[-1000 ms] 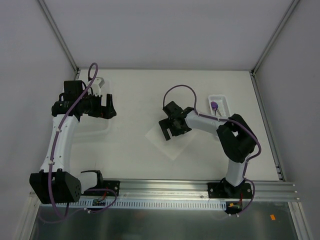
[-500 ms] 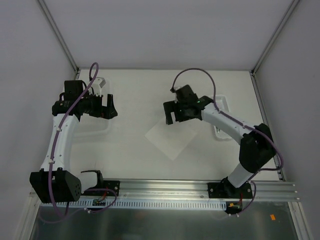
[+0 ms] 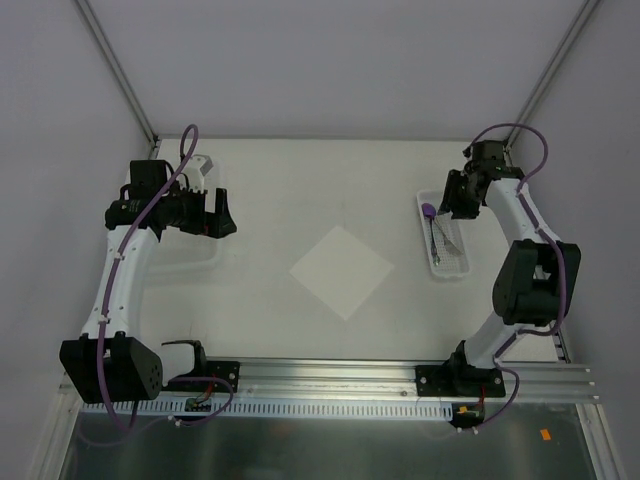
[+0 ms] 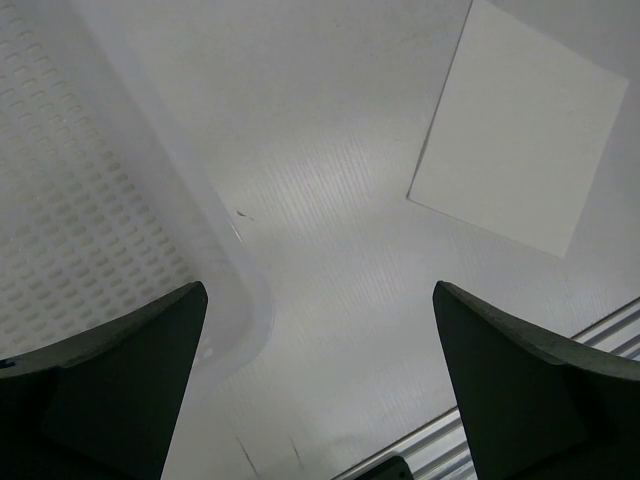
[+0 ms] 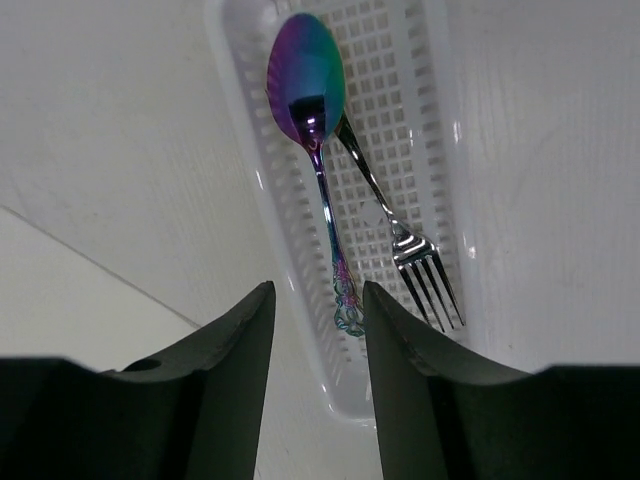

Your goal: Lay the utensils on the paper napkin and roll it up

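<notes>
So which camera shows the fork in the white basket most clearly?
The right wrist view: the fork lies in the basket next to the spoon, and its tines are plainly visible. The top external view shows it only as a tiny thin line in the basket. The left wrist view does not show the fork at all.

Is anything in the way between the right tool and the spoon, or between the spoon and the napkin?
Nothing visible. The right tool hangs over the spoon, which lies in the open basket with the fork. Only the basket wall and table lie between it and the napkin.
</notes>
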### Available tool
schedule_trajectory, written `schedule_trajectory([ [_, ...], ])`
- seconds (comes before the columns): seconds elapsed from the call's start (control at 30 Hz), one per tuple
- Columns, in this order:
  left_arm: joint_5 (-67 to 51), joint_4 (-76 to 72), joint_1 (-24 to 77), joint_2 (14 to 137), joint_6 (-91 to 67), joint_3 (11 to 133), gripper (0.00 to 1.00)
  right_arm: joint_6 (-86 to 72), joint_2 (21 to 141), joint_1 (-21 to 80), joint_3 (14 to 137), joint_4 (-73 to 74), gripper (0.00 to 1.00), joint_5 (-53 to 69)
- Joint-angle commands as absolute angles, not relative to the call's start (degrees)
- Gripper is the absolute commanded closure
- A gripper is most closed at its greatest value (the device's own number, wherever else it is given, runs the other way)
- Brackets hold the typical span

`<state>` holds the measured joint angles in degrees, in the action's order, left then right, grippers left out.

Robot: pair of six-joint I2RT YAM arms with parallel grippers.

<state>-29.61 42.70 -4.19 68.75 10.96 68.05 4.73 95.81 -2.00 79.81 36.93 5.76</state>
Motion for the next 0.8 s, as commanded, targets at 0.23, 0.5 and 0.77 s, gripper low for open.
schedule_trajectory([
  [0.23, -30.1, 42.1, -4.4, 69.4, 11.7, 68.6, 0.01, 8.8, 104.8, -1.3, 81.0, 37.3, 0.59, 6.8],
  [0.5, -30.4, 42.1, -4.4, 70.4, 11.5, 68.9, 0.01, 9.1, 107.9, -0.7, 77.0, 32.7, 0.6, 6.9],
  [0.77, -29.6, 42.1, -4.3, 70.7, 12.0, 68.0, 0.01, 10.1, 110.1, -0.1, 75.6, 31.4, 0.64, 4.5],
])
